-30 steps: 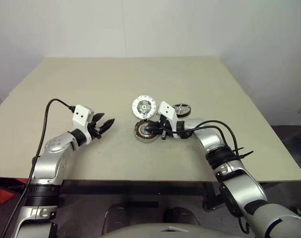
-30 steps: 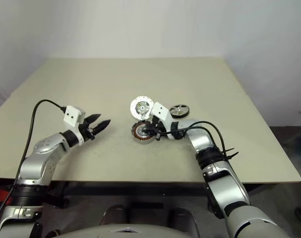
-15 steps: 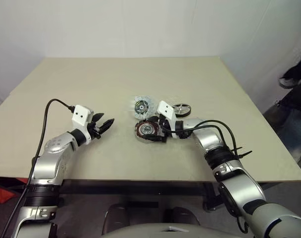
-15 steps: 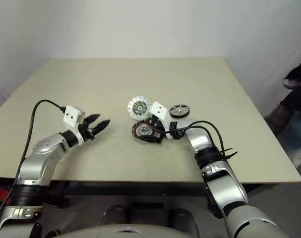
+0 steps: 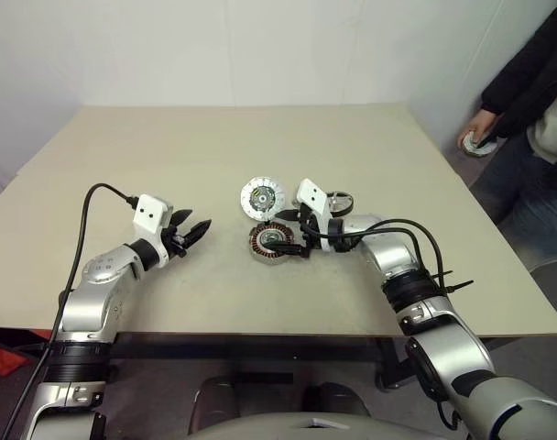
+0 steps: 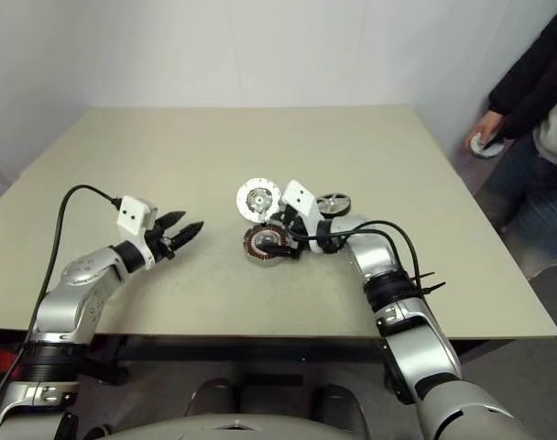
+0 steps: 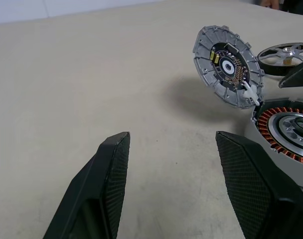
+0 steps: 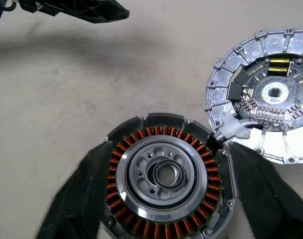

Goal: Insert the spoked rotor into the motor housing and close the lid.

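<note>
1. Lid (image 5: 263,197) up and back on its hinge, circuit side showing, nearly the same as a second ago; still standing tilted open behind the motor housing (image 5: 275,241).
2. Housing exposed on the table (image 5: 169,156), copper windings and silver hub clear, nothing seated inside.
3. Right gripper (image 8: 161,199) opened out from its near-closed state of a second ago, black fingers (image 8: 79,199) now spread to either side of the housing, no firm clamp visible.
4. Spoked rotor (image 5: 336,203) flat on the table just behind the right wrist, near the housing, untouched.
5. Left gripper (image 7: 171,184) unchanged, fingers parted and empty, hovering well apart from the parts.
6. Meaning for the task, as a judgement: opening step done, rotor pickup and insertion next, lid closing last.
</note>
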### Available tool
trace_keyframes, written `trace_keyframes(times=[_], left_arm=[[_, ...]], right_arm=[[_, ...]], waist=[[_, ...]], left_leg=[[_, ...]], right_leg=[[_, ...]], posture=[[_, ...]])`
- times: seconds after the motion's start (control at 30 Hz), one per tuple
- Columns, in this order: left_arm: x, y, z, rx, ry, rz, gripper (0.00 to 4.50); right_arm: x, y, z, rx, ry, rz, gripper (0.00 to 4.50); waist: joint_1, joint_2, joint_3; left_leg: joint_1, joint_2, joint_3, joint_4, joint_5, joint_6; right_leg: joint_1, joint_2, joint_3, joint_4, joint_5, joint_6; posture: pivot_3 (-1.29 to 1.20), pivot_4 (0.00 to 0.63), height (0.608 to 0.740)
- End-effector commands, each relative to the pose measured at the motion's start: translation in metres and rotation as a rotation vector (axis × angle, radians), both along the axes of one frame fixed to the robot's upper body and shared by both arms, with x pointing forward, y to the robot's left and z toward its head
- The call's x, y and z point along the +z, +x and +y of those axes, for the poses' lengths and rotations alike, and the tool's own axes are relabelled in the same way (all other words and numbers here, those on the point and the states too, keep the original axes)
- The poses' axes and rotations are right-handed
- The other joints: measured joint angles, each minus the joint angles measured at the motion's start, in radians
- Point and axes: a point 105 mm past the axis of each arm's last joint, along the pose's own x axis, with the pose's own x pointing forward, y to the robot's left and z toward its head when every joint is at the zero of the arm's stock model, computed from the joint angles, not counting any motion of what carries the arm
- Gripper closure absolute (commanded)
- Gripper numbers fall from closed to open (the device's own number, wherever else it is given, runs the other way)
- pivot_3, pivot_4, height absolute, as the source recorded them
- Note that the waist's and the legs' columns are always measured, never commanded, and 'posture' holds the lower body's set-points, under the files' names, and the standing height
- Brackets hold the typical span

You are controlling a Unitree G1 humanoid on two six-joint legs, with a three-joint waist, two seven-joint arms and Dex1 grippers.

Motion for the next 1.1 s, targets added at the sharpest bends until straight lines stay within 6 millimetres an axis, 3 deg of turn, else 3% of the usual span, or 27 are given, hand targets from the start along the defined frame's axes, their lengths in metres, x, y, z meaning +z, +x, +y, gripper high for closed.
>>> trace_keyframes(times=[0.03,0.13,0.5,0.53,1.1], left_arm=[[0.015,0.002,0.001,-0.001,0.011,-0.061,1.61],[0.015,0.002,0.001,0.001,0.011,-0.061,1.61],[0.015,0.002,0.002,0.006,0.013,-0.062,1.61],[0.015,0.002,0.002,0.006,0.013,-0.062,1.61],[0.015,0.001,0.003,0.007,0.015,-0.06,1.61]], right_arm=[[0.017,0.004,0.003,0.0,0.023,-0.07,0.62],[0.017,0.007,0.002,-0.022,0.03,-0.062,0.62],[0.018,0.013,0.004,-0.05,0.018,-0.073,4.31],[0.018,0.014,0.004,-0.055,0.012,-0.079,4.45],[-0.007,0.011,-0.003,-0.056,-0.056,-0.069,4.45]], waist=[[0.0,0.0,0.0],[0.0,0.0,0.0],[0.0,0.0,0.0],[0.0,0.0,0.0],[-0.001,0.0,0.0]], left_leg=[[0.0,0.0,0.0,0.0,0.0,0.0],[0.0,0.0,0.0,0.0,0.0,0.0],[0.0,0.0,0.0,0.0,0.0,0.0],[0.0,0.0,0.0,0.0,0.0,0.0],[0.0,0.0,0.0,0.0,0.0,0.0]], right_leg=[[0.0,0.0,0.0,0.0,0.0,0.0],[0.0,0.0,0.0,0.0,0.0,0.0],[0.0,0.0,0.0,0.0,0.001,-0.001],[0.0,0.0,0.0,0.0,0.001,-0.001],[0.0,0.0,0.0,0.0,0.001,-0.002]], posture=[[0.0,0.0,0.74],[0.0,0.0,0.74],[0.0,0.0,0.74],[0.0,0.0,0.74],[0.0,0.0,0.74]])
